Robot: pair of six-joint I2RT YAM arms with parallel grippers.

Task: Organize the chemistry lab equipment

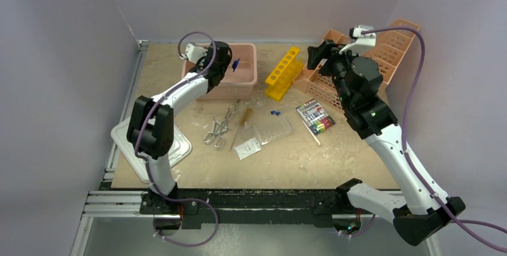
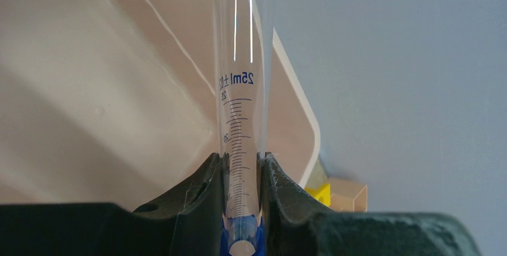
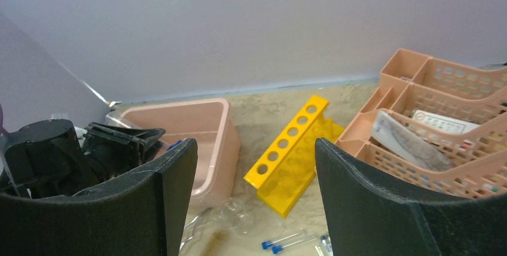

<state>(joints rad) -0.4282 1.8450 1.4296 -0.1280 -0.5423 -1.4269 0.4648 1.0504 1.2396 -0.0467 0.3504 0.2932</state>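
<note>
Black left tool (image 2: 241,166) pinches a clear graduated cylinder (image 2: 239,88) at lower centre, with a blue 25ml scale and blue foot. Spread wide, the right tool (image 3: 256,148) fills the lower frame.

Printed in blue on the clear graduated cylinder (image 2: 239,118), just above the left fingers (image 2: 197,193): "25ml", mirrored through the glass; smaller scale figures alongside the tick marks too blurred to read surely

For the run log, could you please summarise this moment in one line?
left end effector: shut on graduated cylinder, over pink bin | right end effector: open, empty, facing yellow rack
</note>
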